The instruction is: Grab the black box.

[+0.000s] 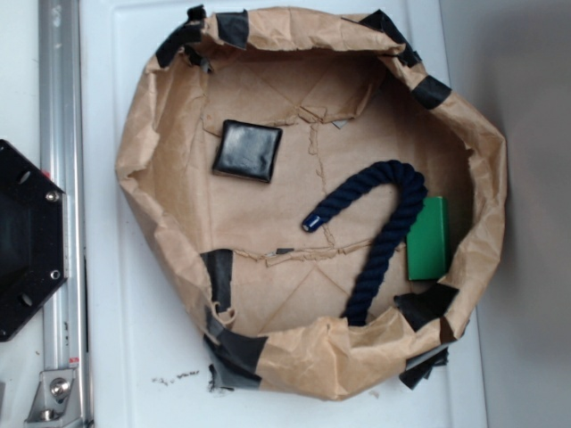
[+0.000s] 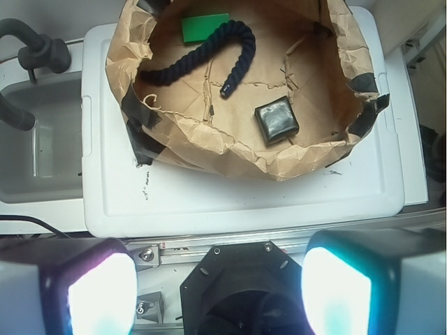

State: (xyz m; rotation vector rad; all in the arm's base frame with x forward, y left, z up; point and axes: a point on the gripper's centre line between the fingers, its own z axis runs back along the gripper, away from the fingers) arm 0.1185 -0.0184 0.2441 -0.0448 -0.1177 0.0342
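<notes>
Well, the gripper [image 2: 218, 293] hangs high above the scene with its jaws spread wide apart and nothing between them; the 2 glowing fingertip pads [image 2: 101, 293] fill the bottom corners of the wrist view. The black box [image 2: 276, 121] lies far ahead of the jaws, slightly toward the right-hand pad, flat on the floor of a crumpled brown paper basket [image 2: 230, 150] patched with black tape. It sits just past the basket's near wall, turned a little askew, touching nothing else. Farther ahead of the jaws, a dark blue rope [image 2: 202, 52] curves in a hook shape, its capped end pointing back toward the box but well apart from it. Beyond the rope, against the far wall, lies a green box [image 2: 204, 26]. The basket stands on a white board [image 2: 230, 202]. In the exterior view the black box [image 1: 247, 150] lies alone in the basket's upper-left part, and a black hexagonal plate [image 1: 27, 236] with screws sits at the left edge.
</notes>
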